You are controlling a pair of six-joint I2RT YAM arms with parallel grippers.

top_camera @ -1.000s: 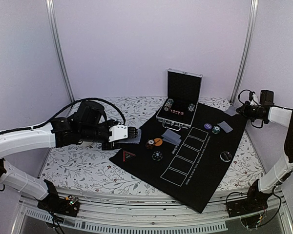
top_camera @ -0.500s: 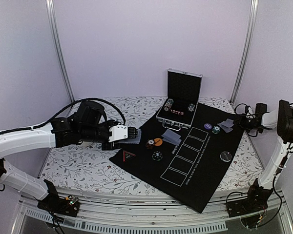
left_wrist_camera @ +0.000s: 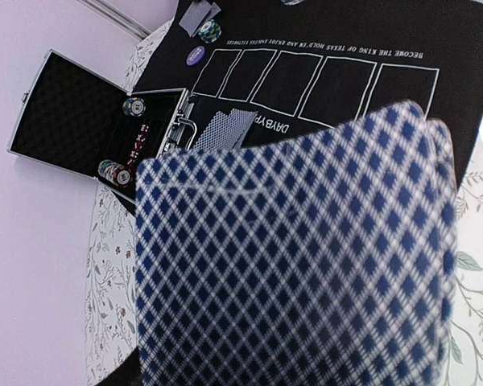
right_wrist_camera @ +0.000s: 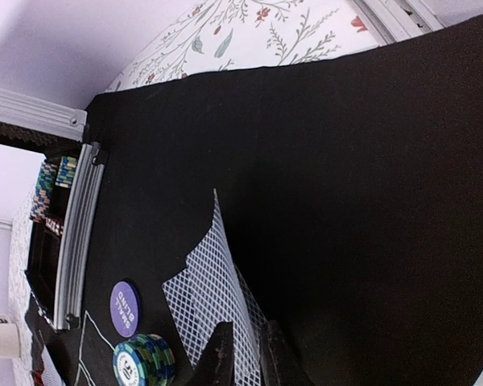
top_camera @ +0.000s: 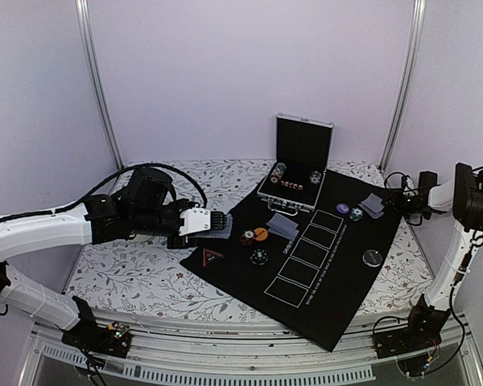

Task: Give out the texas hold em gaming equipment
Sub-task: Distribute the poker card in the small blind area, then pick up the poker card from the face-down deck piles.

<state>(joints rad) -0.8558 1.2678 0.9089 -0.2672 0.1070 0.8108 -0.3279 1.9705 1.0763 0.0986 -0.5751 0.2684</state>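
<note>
My left gripper point(top_camera: 213, 224) holds a deck of playing cards point(left_wrist_camera: 290, 265) over the left corner of the black mat point(top_camera: 330, 281). The deck's blue-checked back fills the left wrist view and hides the jaws. At the mat's far right corner my right gripper point(right_wrist_camera: 245, 354) is low. Its fingers point(right_wrist_camera: 221, 358) stand a narrow gap apart around a bowed card point(right_wrist_camera: 213, 273), which lies over another card. Beside these cards point(top_camera: 373, 206) are a purple button point(right_wrist_camera: 124, 308) and a chip stack point(right_wrist_camera: 144, 362). An orange button point(top_camera: 260, 234), two more cards point(top_camera: 283, 223) and a chip point(top_camera: 258, 256) lie mid-mat.
An open metal case point(top_camera: 298, 165) with chips point(top_camera: 279, 170) inside it stands at the mat's far edge. A black disc point(top_camera: 373, 257) lies on the right of the mat and a small red triangle point(top_camera: 212, 256) on its left corner. Flowered cloth point(top_camera: 129, 273) covers the table.
The right gripper has come down and in to the cards at the mat's far right corner, and its jaws have just parted a little. The left arm and deck have not moved.
</note>
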